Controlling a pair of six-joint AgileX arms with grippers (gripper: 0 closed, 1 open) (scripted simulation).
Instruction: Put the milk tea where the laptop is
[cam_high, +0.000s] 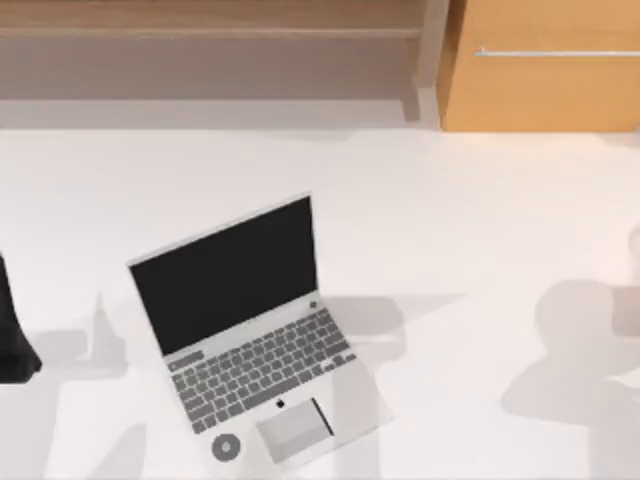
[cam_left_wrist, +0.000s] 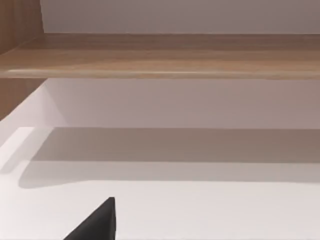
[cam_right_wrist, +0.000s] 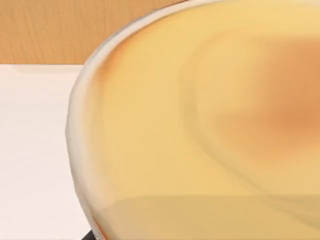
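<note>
The milk tea (cam_right_wrist: 210, 130), a round clear cup with a pale rim and a creamy orange-tan drink, sits very close in front of the right wrist camera, with white bench (cam_right_wrist: 30, 150) beside it and a wooden panel behind. In the top view a faint pale curve at the far right edge may be part of the cup, but that is too little to be sure. The small silver laptop (cam_high: 250, 330), with its black screen, grey keyboard, grey trackpad and round grey sticker, lies open on the left half of the white bench, near its front edge.

Judging from this, the task is at an early stage: the cup is well apart from the laptop, nothing rests on the laptop, and the whole carry across the bench is left to do.

Much is hidden. The right arm's fingers cannot be made out, so whether they grip the cup cannot be told. A dark shape at the top view's left edge is probably the parked left arm (cam_high: 15, 340); its fingers cannot be judged either. The left wrist view has a black corner, likely the left gripper's own finger tip, low in the picture below a wooden shelf (cam_left_wrist: 160, 55).
</note>
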